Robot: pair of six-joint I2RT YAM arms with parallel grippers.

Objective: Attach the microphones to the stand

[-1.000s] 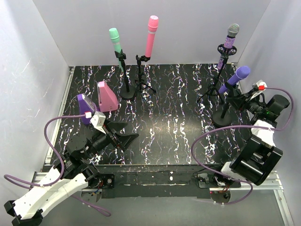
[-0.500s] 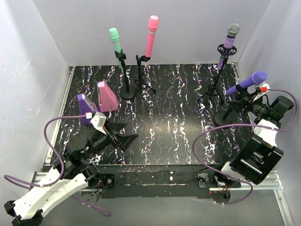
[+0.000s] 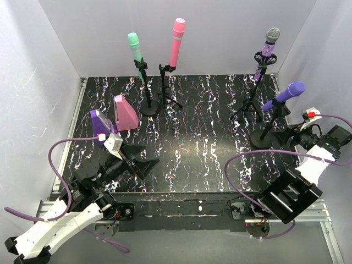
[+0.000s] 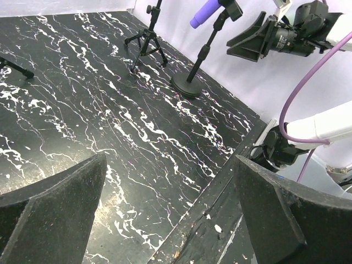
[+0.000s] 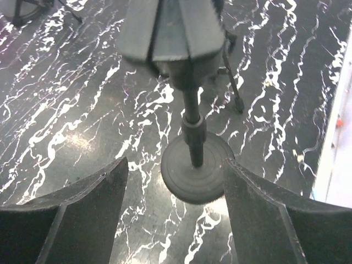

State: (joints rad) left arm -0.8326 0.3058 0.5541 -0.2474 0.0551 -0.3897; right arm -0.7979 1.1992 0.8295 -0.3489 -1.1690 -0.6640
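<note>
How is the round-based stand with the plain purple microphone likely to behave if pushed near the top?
Probably tippy: the stand is a thin pole on a small round base. The plain purple microphone sits tilted at the top, overhanging one side, so it likely topples that way. Pushed low, it may slide on the glossy table.

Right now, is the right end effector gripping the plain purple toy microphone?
No: the right end effector is open, apart from the plain purple toy microphone clipped on the round-based black stand.
</note>
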